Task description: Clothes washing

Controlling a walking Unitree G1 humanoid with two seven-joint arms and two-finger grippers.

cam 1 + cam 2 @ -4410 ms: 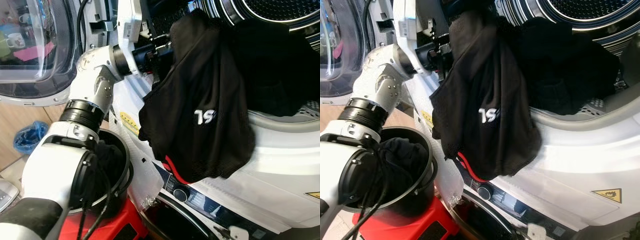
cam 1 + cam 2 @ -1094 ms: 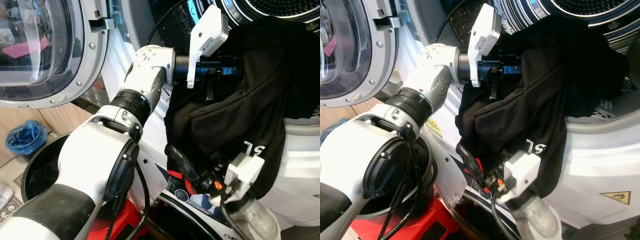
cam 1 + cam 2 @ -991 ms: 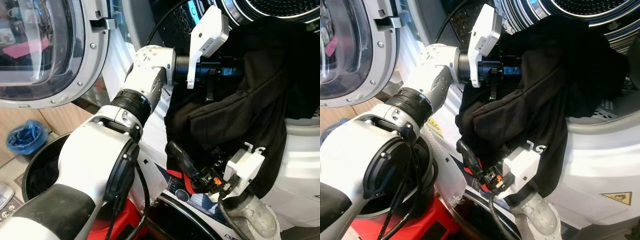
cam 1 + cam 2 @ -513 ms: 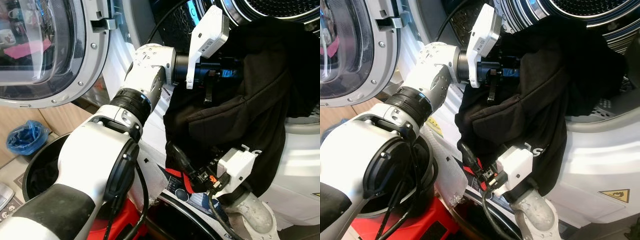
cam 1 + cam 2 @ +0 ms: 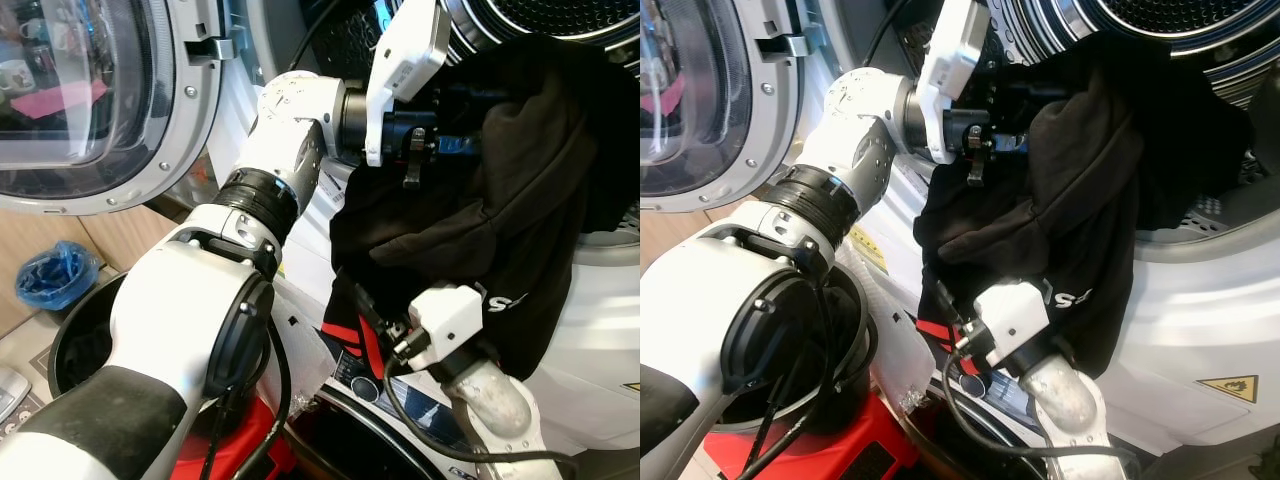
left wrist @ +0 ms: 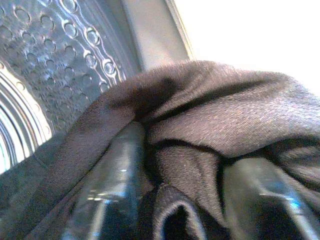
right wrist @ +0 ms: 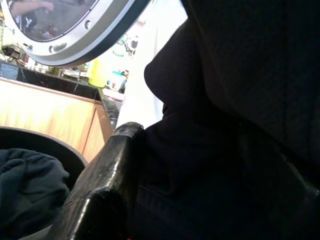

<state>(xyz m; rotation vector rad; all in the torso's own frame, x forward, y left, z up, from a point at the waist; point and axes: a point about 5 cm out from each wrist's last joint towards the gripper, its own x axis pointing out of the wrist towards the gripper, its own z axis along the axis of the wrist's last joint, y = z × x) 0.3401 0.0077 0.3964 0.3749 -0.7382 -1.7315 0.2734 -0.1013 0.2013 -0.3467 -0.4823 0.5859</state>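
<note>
Black garment [image 5: 520, 180] hangs at the drum mouth, pinched in both jaws.

Black garment [image 5: 520, 200] hides the left tool's fingertips and part of the drum opening.

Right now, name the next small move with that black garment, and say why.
Probably push the black garment deeper into the drum: the left gripper pinches its top at the drum mouth, while the right gripper bears up the lower part hanging outside over the washer front.
</note>
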